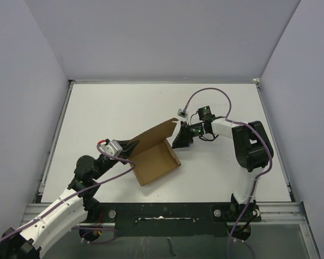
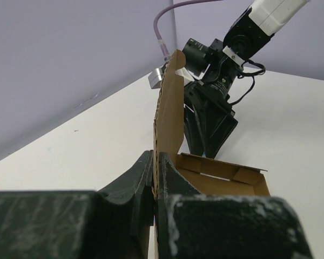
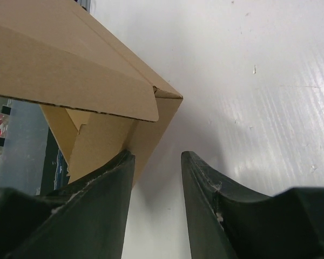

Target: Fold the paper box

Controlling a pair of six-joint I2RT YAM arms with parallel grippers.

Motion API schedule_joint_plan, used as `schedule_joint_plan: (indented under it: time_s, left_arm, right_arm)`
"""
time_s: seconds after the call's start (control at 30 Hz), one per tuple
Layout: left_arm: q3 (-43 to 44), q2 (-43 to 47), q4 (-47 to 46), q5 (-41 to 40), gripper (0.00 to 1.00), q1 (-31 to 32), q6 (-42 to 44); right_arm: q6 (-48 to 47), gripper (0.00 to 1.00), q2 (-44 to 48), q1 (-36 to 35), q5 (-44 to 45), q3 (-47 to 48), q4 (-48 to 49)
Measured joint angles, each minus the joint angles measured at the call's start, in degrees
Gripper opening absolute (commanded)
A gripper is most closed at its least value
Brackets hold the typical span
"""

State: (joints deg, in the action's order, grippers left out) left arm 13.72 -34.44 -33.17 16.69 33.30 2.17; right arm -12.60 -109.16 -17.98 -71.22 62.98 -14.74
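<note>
Pinching the paper box (image 1: 156,156) wall, left jaws clamp tight.
Right jaws stand apart, empty, its raised corner just left of them.

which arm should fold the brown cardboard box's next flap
Right: the open right gripper sits at the brown cardboard box's far corner, while the left gripper is clamped on its upright panel.

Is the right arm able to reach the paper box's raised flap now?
Probably yes: the right gripper stands open beside the far corner of the paper box with nothing between them, and the left gripper pinches only the opposite end.
</note>
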Motion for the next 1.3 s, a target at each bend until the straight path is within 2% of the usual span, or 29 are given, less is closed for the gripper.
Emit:
schedule_joint_plan:
  time_s: [0.3,0.93,1.1,1.3]
  left_arm:
    - [0.00,0.00,0.02,0.00,0.00,0.00,0.00]
    - [0.00,-0.02,0.07,-0.22,0.00,0.00,0.04]
    - [0.00,0.00,0.07,-0.22,0.00,0.00,0.04]
    - [0.00,0.26,0.07,-0.17,0.00,0.00,0.04]
  right_arm:
    - [1.79,0.45,-0.46,0.00,-0.63,0.50,-1.27]
    - [5.64,0.47,-0.46,1.49,-3.50,0.50,-1.62]
    - [6.75,0.56,-0.46,1.53,-4.87,0.50,-1.42]
    - [7.32,0.57,-0.46,2.84,-5.79,0.50,-1.16]
